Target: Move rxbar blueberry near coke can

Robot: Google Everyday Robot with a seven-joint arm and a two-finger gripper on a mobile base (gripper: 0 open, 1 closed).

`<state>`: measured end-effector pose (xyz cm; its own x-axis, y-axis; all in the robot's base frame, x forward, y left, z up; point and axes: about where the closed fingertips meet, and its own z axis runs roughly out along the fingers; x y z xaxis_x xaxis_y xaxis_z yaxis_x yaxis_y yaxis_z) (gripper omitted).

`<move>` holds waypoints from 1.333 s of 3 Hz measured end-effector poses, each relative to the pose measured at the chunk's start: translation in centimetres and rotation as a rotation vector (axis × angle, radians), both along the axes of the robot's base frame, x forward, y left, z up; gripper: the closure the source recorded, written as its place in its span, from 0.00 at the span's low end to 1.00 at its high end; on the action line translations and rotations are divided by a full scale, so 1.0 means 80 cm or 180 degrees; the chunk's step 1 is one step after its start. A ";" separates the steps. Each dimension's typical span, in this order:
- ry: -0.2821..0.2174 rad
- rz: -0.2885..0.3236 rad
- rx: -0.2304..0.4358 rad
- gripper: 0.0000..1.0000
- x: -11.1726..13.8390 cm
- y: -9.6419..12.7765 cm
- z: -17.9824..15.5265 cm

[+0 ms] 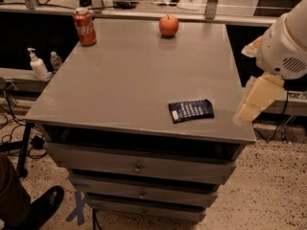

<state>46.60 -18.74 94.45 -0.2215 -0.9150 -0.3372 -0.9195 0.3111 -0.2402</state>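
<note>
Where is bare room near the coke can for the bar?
Bare grey tabletop lies right of the red cylindrical coke can up to the round red-orange apple, and forward to the flat navy rxbar blueberry. Nowhere crowded. The pincer hangs at the right edge.

round red-orange apple (169, 25) sits at the far edge of the flat grey table (129, 80), right of centre. off the left edge, a white pump bottle (37, 65) beside a small clear bottle (56, 60). grey metal drawers (139, 164) under the front edge, and a black shoe (45, 206) down by the front-left corner.
</note>
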 end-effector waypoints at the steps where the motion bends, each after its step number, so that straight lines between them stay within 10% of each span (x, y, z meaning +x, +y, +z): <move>1: 0.0045 0.0002 0.0308 0.00 0.024 0.020 -0.031; 4: 0.0293 -0.0211 0.1120 0.00 0.079 0.038 -0.122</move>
<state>52.93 -15.74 84.72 -0.3205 -0.7292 -0.6046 -0.9074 0.4196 -0.0250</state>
